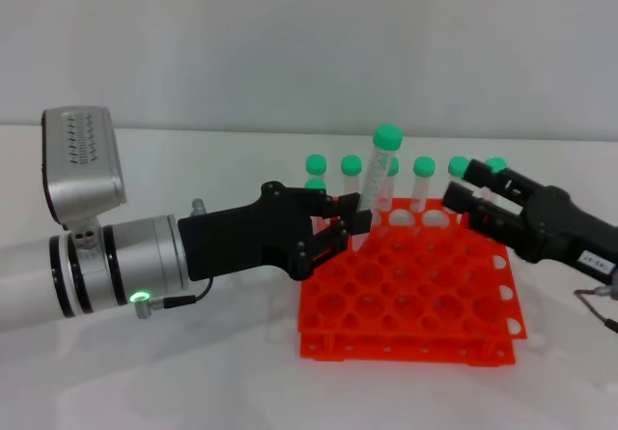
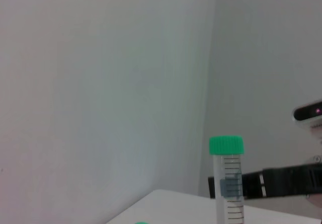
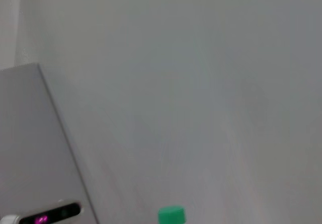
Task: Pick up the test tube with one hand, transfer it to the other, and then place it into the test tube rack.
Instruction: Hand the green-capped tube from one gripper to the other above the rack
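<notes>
White tabletop [image 1: 193, 382] w/ plain pale wall [image 1: 290, 43] behind; lighting even.

Near centre: bright orange-red two-tier plastic test tube rack [image 1: 410, 295], square, grid of round holes, sitting flat on the table. Front rows of holes hold nothing.

Left side: thick silver-white cylindrical arm w/ black bands [image 1: 97, 266], green indicator lit on its underside, reaching right toward the rack. Its black unlabelled multi-fingered left gripper [image 1: 352, 217] is at the rack's far-left part, fingers pinching the slim clear plastic test tube w/ round green cap [image 1: 379, 184] low on the body. Tube roughly upright, slight tilt, cap well above the other caps; lower end hangs in the air above the rack. Left wrist view shows the same tube [image 2: 227, 181], graduation marks visible, w/ the other arm dark behind it.

Right side: black multi-fingered right gripper w/ small white printed label [image 1: 473, 193], over the rack's far-right part, apart from the held tube. Fingers look spread, holding nothing.

Far row: other green-capped clear tubes [image 1: 424, 181] standing upright along the rack's back edge, both sides of the held tube. Right wrist view shows one green cap [image 3: 171, 216], wall and the other arm's wrist camera.
</notes>
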### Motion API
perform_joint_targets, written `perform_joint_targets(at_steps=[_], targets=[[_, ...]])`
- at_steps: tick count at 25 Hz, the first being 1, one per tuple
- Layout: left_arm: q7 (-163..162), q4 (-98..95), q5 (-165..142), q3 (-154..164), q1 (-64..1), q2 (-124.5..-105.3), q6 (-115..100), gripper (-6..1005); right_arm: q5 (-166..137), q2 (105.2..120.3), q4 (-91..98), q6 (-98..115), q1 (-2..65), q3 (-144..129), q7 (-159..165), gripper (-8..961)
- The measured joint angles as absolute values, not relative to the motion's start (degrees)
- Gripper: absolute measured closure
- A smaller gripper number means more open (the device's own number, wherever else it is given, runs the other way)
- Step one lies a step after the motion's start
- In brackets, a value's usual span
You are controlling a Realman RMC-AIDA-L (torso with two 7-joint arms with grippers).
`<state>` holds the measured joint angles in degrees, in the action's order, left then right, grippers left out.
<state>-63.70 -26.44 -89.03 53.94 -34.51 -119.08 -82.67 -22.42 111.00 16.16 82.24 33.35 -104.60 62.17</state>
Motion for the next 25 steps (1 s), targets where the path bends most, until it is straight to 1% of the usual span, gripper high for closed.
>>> perform_joint_targets(at_steps=[5,6,7,10,25], targets=[[-62.46,-25.16,-88.84,53.97,-34.73,-119.26,-82.76,726,-24.14,111.6,16.23,81.51,34.37,-104.4,61.72,269],[-62.45,-24.96,-88.71,53.97,-34.81,-119.27,-82.77,725,-24.29,111.81,16.28,81.41,34.49,-104.3,61.31,273],[-62.45,-24.96,-88.71,53.97,-34.81,-119.27,-82.77,724,-24.45,112.39,16.32,81.36,34.72,-104.24,59.74,276],[-62.44,-24.35,-87.63,54.22,-35.05,-119.27,-82.79,722,-24.46,112.96,16.33,81.29,35.01,-104.24,58.39,287],[-61.8,-23.32,-87.41,56.42,-35.69,-119.26,-82.66,710,-24.89,114.63,16.48,79.94,37.78,-104.56,57.66,340]])
